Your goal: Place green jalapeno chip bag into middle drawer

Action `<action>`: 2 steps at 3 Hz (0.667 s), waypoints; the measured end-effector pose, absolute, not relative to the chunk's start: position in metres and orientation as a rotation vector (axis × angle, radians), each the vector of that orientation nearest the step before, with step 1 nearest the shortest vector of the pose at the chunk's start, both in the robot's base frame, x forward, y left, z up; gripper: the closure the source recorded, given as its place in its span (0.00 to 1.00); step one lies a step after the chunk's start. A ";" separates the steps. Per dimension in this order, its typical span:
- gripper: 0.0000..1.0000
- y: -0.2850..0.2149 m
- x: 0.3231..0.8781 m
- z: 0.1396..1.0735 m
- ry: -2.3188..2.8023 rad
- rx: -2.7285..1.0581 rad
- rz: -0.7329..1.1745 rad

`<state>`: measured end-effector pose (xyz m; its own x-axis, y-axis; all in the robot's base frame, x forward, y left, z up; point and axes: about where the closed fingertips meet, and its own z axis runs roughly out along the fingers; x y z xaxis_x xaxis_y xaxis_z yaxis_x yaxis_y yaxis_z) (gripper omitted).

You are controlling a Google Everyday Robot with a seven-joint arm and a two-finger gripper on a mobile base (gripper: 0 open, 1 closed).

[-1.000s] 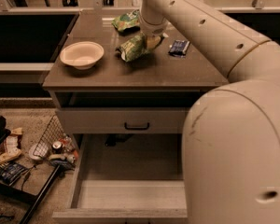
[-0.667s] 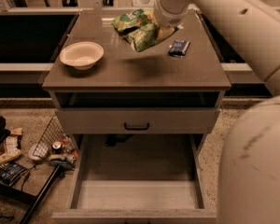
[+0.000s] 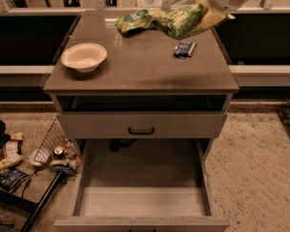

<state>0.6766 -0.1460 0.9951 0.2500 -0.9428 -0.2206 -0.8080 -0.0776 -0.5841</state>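
Observation:
My gripper (image 3: 211,9) comes in from the top right, above the back right of the cabinet top (image 3: 140,71). It is shut on the green jalapeno chip bag (image 3: 181,22), which hangs tilted in the air, with its lower end toward the left. The middle drawer (image 3: 80,187) is pulled out wide open below the cabinet front, and its pale plank floor is bare. The bag is well behind and above the drawer.
A second green bag (image 3: 133,21) lies at the back of the cabinet top. A pale bowl (image 3: 84,57) sits at the left and a small dark blue packet (image 3: 184,49) at the right. A shut drawer front with a black handle (image 3: 141,130) is above the open drawer. Clutter and a wire basket (image 3: 50,146) lie on the floor at left.
My gripper has lifted the green bag off the cabinet top and carried it up and to the right. The arm has swung out of the front of the view.

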 end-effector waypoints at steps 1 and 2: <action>1.00 -0.182 0.614 1.002 1.645 -1.882 -0.164; 1.00 -0.230 0.513 0.982 1.707 -1.900 -0.059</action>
